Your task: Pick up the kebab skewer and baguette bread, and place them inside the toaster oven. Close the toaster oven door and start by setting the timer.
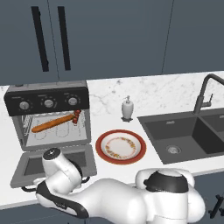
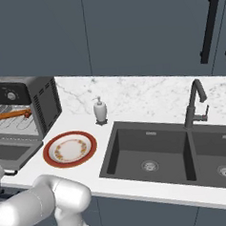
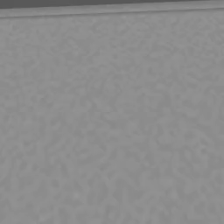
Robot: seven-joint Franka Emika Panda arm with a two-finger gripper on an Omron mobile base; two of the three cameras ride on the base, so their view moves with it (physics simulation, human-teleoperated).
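The toaster oven (image 1: 47, 101) (image 2: 42, 103) stands at the left of the counter. Its door (image 1: 26, 173) (image 2: 12, 153) is dropped flat towards me. On the wire rack inside lies the orange-brown baguette bread (image 1: 52, 123) (image 2: 7, 115). The kebab skewer (image 1: 77, 116) rests at its right end. My arm bends low over the door's front edge, and the wrist (image 1: 59, 164) covers part of the door. The fingers are hidden below that edge. The hand view faces a flat mottled grey surface (image 3: 112, 113) from very close, with nothing between the jaws.
A red-rimmed plate (image 1: 120, 147) (image 2: 69, 149) lies to the right of the door. A soap dispenser (image 1: 127, 108) stands behind it. Further right are the dark double sink (image 1: 183, 135) and its faucet (image 1: 203, 94). Dark cabinets hang above.
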